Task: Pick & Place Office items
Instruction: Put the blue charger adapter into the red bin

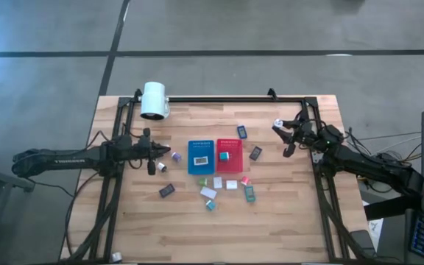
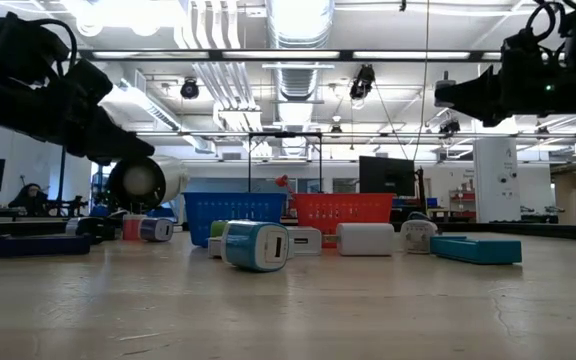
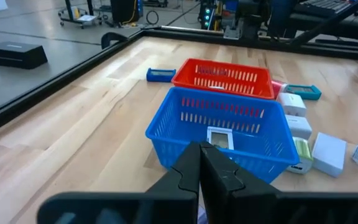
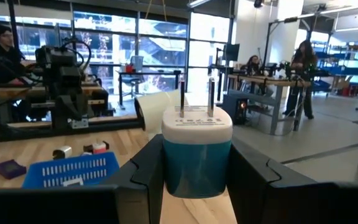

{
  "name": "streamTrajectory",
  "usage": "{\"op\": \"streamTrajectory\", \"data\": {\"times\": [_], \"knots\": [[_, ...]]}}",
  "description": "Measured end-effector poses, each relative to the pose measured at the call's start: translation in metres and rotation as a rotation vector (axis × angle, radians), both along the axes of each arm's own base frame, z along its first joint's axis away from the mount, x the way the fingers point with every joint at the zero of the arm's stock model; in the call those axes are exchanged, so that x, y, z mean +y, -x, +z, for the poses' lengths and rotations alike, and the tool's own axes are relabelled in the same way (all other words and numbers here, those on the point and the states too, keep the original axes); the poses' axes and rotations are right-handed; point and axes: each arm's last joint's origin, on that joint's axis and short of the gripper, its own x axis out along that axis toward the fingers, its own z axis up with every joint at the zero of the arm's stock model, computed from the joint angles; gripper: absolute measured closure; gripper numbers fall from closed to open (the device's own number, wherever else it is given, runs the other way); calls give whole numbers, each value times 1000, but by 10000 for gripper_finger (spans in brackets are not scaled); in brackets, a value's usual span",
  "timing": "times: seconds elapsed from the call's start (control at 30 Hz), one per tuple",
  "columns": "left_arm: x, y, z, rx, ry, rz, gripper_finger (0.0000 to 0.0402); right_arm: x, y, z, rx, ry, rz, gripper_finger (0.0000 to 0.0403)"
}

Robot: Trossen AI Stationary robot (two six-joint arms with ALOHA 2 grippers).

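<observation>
The right end effector (image 4: 196,163) is clamped on a white-and-teal plug adapter (image 4: 196,146), prongs pointing up, held in the air near the surface's far right corner. The left end effector (image 3: 199,168) has its fingers pressed together, empty, hovering just left of the blue basket (image 3: 222,124), where a small white item (image 3: 220,138) lies. The red basket (image 1: 228,154) sits touching it. Other small items (image 1: 208,193) are scattered around both baskets mid-surface.

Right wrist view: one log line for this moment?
right pincer: shut on teal-white plug adapter, raised | left pincer: shut, empty, facing blue tray | red tray: beside blue
</observation>
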Motion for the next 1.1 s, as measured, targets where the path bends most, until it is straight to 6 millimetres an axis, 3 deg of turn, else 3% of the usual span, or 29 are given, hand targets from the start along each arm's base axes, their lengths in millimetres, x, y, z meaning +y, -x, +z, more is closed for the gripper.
{"op": "streamTrajectory", "data": {"times": [0.17,0.3,0.43,0.57,0.8,1.1], "knots": [[0,0,1,-1,-29,-7,388,-1,-2,0,-9,-63,31,284],[0,0,1,0,-34,-8,390,3,-11,23,-46,-109,172,284],[0,0,1,-1,-54,-10,389,12,-29,38,26,-155,259,284],[0,-1,3,-15,-65,-12,389,30,-54,59,70,-68,359,284],[0,-1,6,-54,-73,-10,388,40,-108,75,362,-2,133,284],[0,-1,6,-54,-76,-11,388,34,-184,57,794,-66,128,284]]}}
